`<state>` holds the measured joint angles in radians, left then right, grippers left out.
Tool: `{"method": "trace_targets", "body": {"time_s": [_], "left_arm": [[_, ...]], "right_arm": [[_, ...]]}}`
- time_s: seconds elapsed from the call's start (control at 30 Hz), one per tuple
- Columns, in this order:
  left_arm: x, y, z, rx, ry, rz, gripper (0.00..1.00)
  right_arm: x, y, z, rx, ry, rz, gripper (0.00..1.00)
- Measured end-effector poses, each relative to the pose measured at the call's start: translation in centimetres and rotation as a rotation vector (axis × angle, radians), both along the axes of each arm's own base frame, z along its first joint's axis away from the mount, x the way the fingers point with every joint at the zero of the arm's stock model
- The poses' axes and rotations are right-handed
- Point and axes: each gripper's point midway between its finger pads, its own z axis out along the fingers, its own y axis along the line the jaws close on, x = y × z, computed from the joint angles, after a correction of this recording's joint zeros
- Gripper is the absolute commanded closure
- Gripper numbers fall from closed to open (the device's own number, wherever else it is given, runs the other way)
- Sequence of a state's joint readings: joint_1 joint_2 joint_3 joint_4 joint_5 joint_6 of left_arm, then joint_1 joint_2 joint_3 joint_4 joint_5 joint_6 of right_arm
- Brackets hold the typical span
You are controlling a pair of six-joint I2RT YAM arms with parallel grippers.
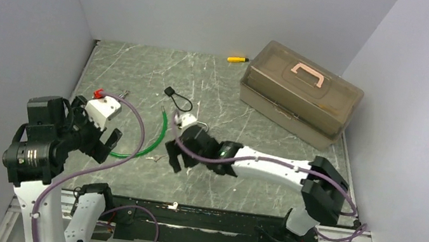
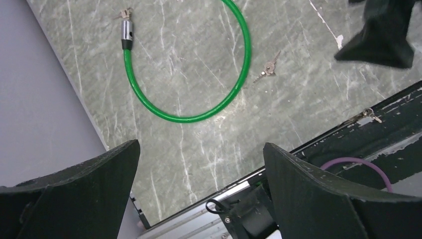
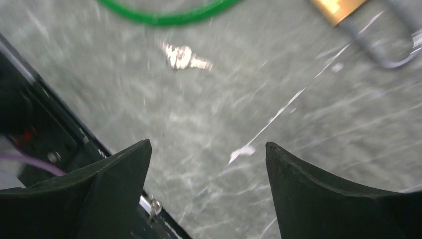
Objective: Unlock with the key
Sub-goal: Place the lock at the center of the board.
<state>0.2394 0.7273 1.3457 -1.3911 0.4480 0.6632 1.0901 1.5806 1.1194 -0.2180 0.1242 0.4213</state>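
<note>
Pick-up stage, by the look of it. Over the counter (image 1: 142, 72), near the green cable loop (image 2: 247, 50): left claw (image 2: 200, 147) and right claw (image 3: 206, 149) both spread wide, empty. Near the brass padlock (image 3: 341, 7), loose on the stone, the key (image 3: 185, 57). Next, probably: lower, centre, pinch.

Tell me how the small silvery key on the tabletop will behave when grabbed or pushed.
The small silvery metal key lies flat on the grey marbled tabletop, so it will probably skid rather than lift when nudged. It looks thin and rigid, likely light, and hard to pinch. Flat as it is, rolling seems unlikely.
</note>
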Motion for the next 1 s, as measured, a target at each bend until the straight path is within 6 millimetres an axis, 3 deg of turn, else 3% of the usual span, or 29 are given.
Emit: {"method": "trace_targets", "body": {"time_s": [0.07, 0.13, 0.37, 0.53, 0.8, 1.0], "left_arm": [[-0.8, -0.2, -0.3, -0.010, 0.010, 0.009, 0.01], [-1.3, -0.3, -0.8, -0.020, 0.030, 0.020, 0.01], [-2.0, 0.2, -4.6, -0.023, 0.149, 0.054, 0.01], [-2.7, 0.3, -6.3, -0.017, 0.195, 0.056, 0.01], [-3.4, -0.2, -5.6, -0.029, 0.184, 0.043, 0.01], [-2.8, -0.8, -4.6, -0.066, 0.182, 0.026, 0.01]], "right_arm": [[-3.0, 0.4, -3.1, -0.085, 0.016, 0.066, 0.19], [-4.4, 0.6, -4.7, -0.133, 0.014, 0.105, 0.20], [-4.9, 2.8, -7.6, -0.217, -0.043, 0.194, 0.21], [-3.9, 5.6, -8.4, -0.217, -0.081, 0.230, 0.21], [-2.4, 10.0, -7.0, -0.123, -0.116, 0.249, 0.23], [-1.6, 10.6, -7.4, -0.113, -0.118, 0.270, 0.23]]}}
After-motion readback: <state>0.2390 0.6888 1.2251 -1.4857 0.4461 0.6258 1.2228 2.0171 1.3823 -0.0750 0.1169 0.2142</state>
